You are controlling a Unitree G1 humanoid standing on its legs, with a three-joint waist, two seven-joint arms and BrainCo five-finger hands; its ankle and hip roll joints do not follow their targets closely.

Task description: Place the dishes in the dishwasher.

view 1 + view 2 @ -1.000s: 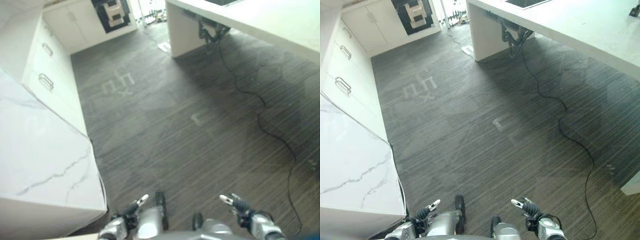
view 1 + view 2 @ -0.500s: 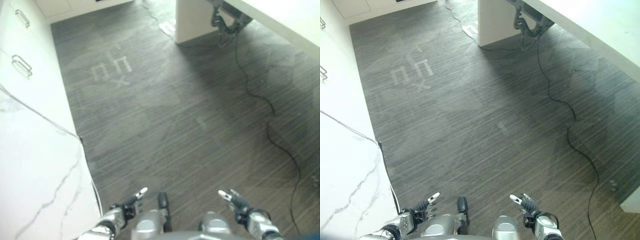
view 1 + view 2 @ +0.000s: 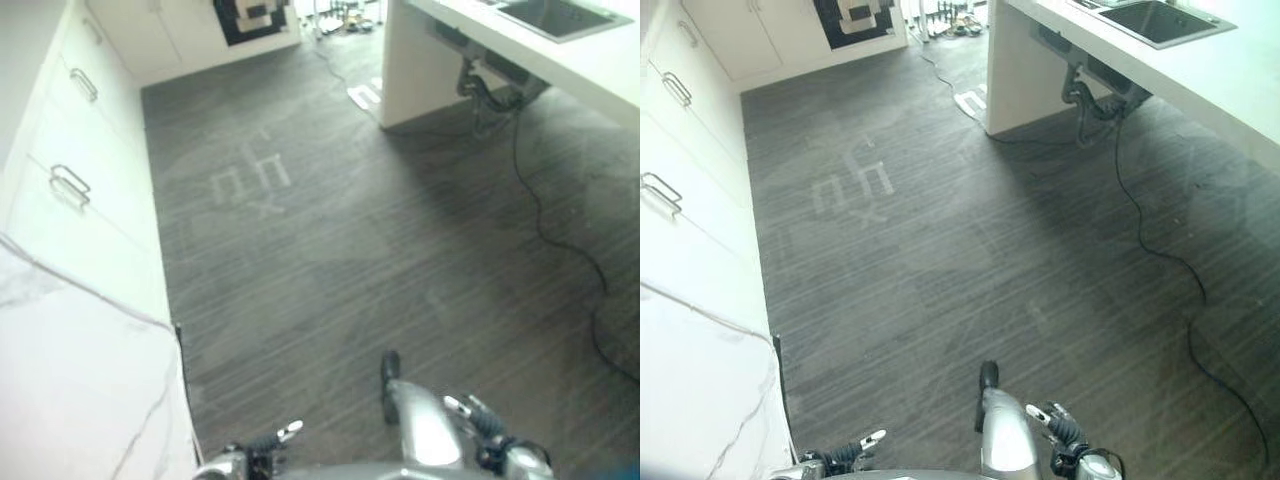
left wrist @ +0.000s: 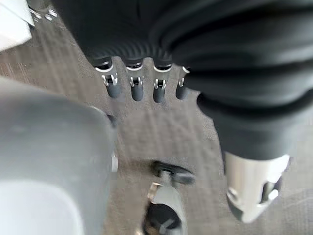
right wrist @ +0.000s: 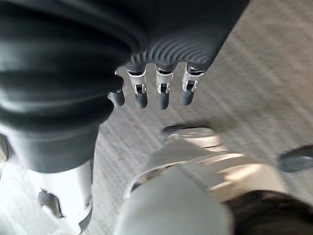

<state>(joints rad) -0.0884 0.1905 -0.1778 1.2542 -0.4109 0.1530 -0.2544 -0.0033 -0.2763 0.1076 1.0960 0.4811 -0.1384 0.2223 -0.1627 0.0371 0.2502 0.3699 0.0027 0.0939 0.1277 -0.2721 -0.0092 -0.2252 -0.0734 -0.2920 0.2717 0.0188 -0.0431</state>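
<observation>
My left hand [image 3: 268,441] hangs low beside my body over the dark striped floor, its fingers [image 4: 133,88] straight and holding nothing. My right hand [image 3: 480,422] hangs on the other side in the same way, with its fingers [image 5: 162,94] relaxed and nothing in them. Both hands are well above the floor and touch nothing.
A white marble counter [image 3: 70,390] runs along my left, with white drawers and metal handles [image 3: 68,184] beyond it. A white island with a sink [image 3: 556,18] stands at the far right, and a black cable [image 3: 545,225] trails from it across the floor. Pale tape marks [image 3: 250,180] lie on the floor ahead.
The whole picture has shifted, so the camera moved: the sink and the far wall now show. Both hands sit lower in the picture and stay open.
</observation>
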